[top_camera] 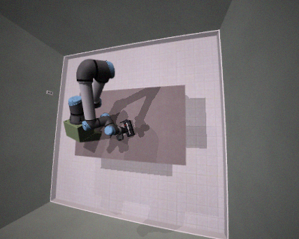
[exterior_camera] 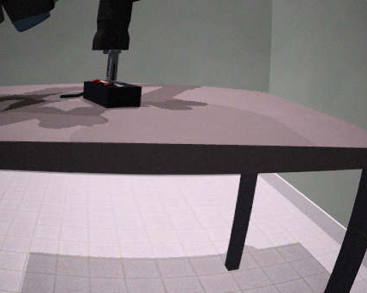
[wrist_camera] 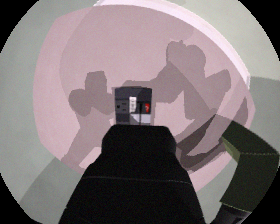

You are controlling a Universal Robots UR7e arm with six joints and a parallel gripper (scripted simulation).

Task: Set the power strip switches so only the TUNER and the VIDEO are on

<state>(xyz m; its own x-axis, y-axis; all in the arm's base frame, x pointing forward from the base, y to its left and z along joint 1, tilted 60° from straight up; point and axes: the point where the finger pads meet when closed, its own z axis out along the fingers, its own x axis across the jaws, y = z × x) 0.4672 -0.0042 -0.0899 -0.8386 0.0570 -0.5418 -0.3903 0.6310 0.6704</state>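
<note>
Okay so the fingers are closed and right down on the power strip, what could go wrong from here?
1. The shut fingers come down toward the far end of the power strip; its switches sit close together, so the tip may rock a neighbouring one.
2. The strip lies loose on the table, so an off-centre push might slide or tip it.
3. In the wrist view the arm's own body hides most of the strip, so which switch is pressed is hard to confirm.

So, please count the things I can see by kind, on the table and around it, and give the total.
Power strip: 1
Table: 1
Robot arm with shut pincer: 1
Green pedestal: 1
Total: 4
</note>
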